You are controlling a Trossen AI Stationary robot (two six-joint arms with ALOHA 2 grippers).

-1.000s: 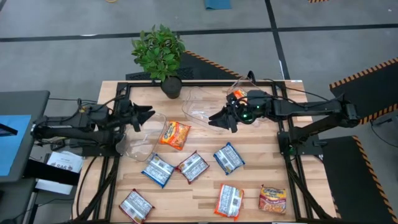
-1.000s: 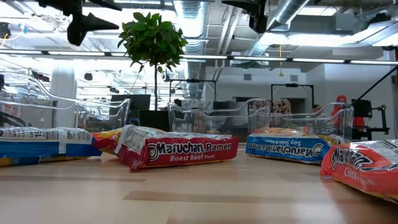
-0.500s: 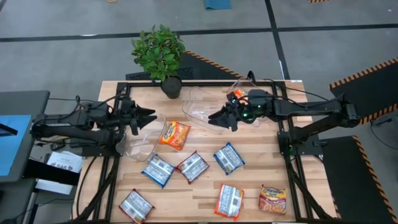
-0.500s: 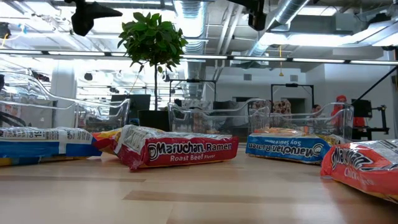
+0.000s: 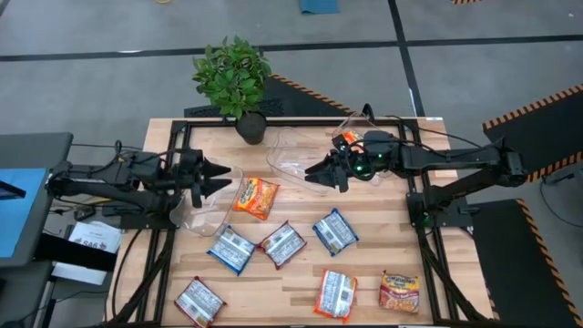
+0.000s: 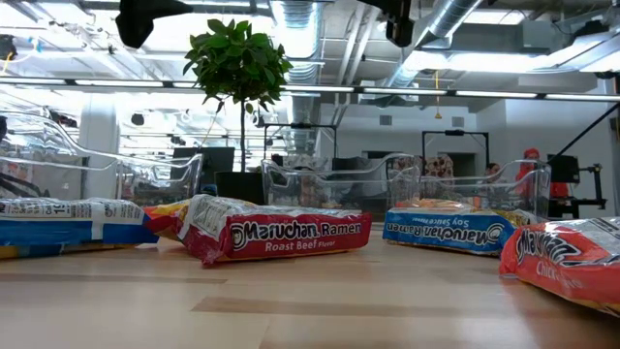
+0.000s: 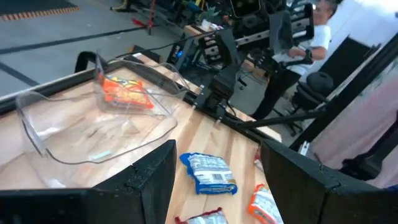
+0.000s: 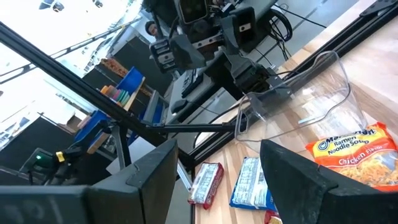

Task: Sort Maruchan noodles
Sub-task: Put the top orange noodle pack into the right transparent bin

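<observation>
The left pincer (image 5: 221, 177) hung spread and empty above the left bin (image 5: 205, 211), having shifted slightly toward the table's front edge; the right pincer (image 5: 314, 173) waited spread. Seven noodle packets (image 5: 281, 243) lay across the table (image 5: 282, 282), one orange packet (image 7: 124, 93) in the right bin (image 7: 81, 134).

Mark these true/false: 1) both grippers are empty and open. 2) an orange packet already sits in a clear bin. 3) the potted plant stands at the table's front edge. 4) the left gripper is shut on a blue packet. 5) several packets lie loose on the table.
1) True: the left gripper and right gripper both stand open and hold nothing.
2) True: an orange packet lies inside the clear bin on the right arm's side.
3) False: the potted plant stands at the far edge, between the arms.
4) False: the left gripper is open above the left clear bin; the blue-and-white packet lies on the table.
5) True: seven packets lie loose on the wood.
</observation>
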